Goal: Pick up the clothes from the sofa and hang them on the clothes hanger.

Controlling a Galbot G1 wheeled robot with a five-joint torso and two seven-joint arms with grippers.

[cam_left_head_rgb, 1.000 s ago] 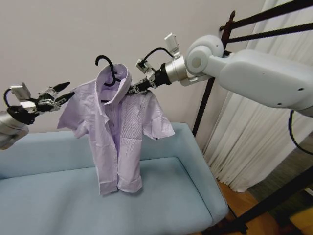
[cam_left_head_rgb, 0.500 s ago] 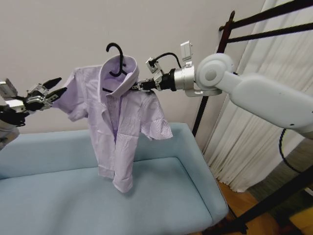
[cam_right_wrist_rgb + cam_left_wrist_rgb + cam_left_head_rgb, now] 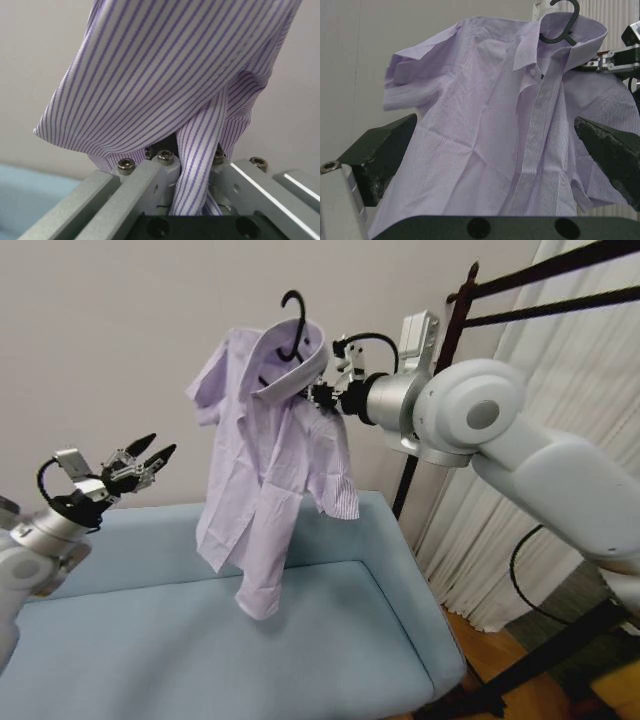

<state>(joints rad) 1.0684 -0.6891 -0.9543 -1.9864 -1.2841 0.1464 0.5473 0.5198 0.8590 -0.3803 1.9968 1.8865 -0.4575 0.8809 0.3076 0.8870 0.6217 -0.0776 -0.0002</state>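
**Head view.** The right tool (image 3: 325, 398) is clamped on the shirt (image 3: 265, 470) at the shoulder beside the collar. It holds the shirt aloft over the sofa (image 3: 380, 640), near the rack (image 3: 560, 308). The hanger (image 3: 293, 315) sits in the collar with its hook tilted. The left tool (image 3: 152, 450) hovers above the sofa, well apart from the shirt, spread wide and empty.

The step in hand is judged to be carrying the shirt to the rack. To do it well, the hook should be levelled, raised above a bar and then lowered onto it. The grip should be released only once the bar bears the weight.

**Left wrist view.** The shirt front hangs beyond the two dark fingers (image 3: 385, 150) and touches neither.

**Right wrist view.** Striped cloth is pinched between the jaws. It cannot be told whether the hanger's arm is also inside the grip, so slippage is a risk.

**Count.** One shirt, one hanger, one sofa, one rack showing two bars, and two tools.
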